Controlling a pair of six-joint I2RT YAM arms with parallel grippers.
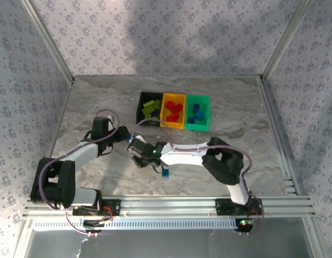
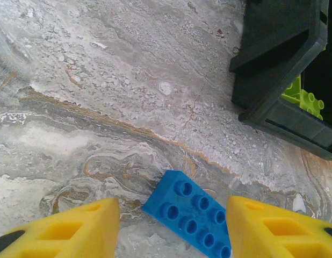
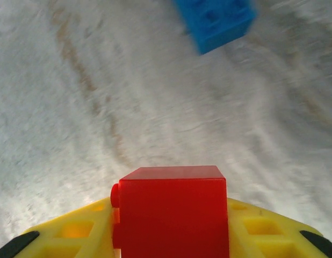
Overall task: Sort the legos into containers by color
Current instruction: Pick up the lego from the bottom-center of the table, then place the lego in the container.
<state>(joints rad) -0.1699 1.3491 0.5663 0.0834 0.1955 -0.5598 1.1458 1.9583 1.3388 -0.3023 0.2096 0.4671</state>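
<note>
On marble table (image 1: 91,107), far centre, three bins in a row: black bin (image 1: 139,107) with lime bricks (image 1: 151,107), orange-yellow bin (image 1: 173,127) with red ones, green bin (image 1: 208,113) with blue ones. Right gripper (image 3: 170,228) is clamped on a red brick (image 3: 171,201), near-left of the bins; can't tell if it's lifted. Left gripper (image 2: 172,208) has its jaws apart, straddling a blue brick (image 2: 190,215) that lies flat and skewed, a gap on one side only, just near-left of the black bin. Advice: lift the red high enough to clear the bin rims and drop it low inside the orange-yellow bin. The left should square up to the blue brick before closing. A second blue brick (image 1: 165,172) lies loose, near centre.
</note>
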